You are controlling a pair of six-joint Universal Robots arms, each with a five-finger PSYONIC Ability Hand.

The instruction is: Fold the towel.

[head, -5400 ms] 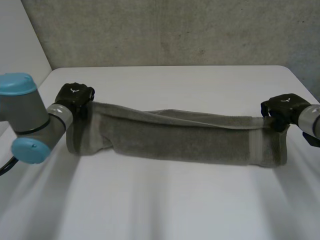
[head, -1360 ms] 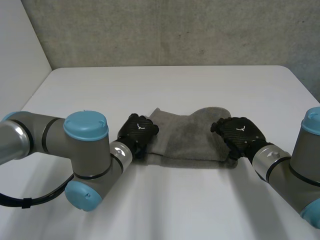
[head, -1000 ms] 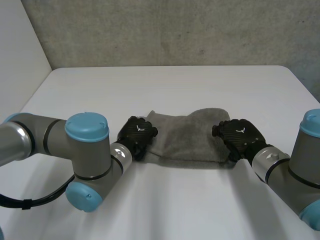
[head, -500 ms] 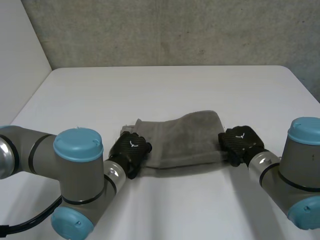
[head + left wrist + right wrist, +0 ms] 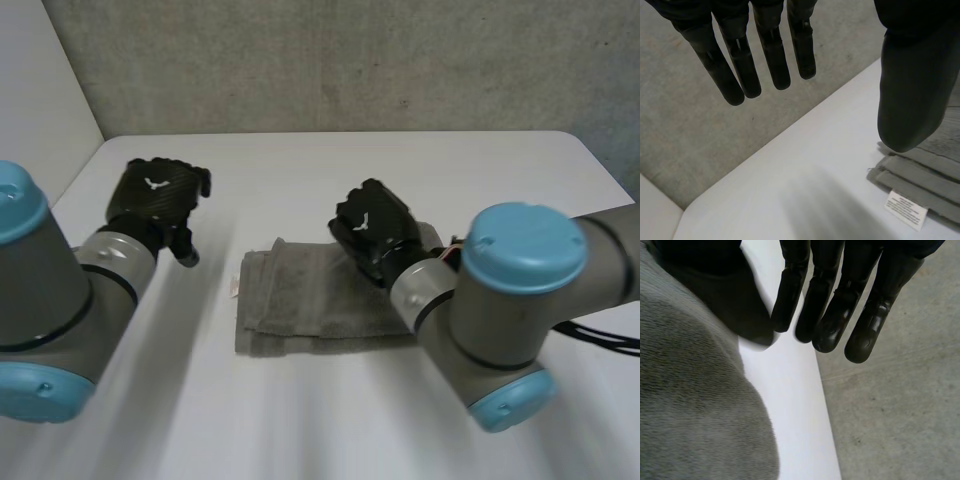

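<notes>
Head view shows the grey towel (image 5: 310, 300) folded flat on the white table (image 5: 300, 165), the left hand (image 5: 155, 198) up beside its end with the label (image 5: 906, 209), fingers partly bent and empty, the right hand (image 5: 372, 230) over the other end, fingers curled nearly closed, holding nothing.

White table (image 5: 330, 165): matte top, far corners rounded. Its far edge runs along a grey wall (image 5: 350, 60), rough-textured, with a few darker specks. A plain white panel (image 5: 35, 80) stands by the table's left side and meets the grey wall in a corner.
</notes>
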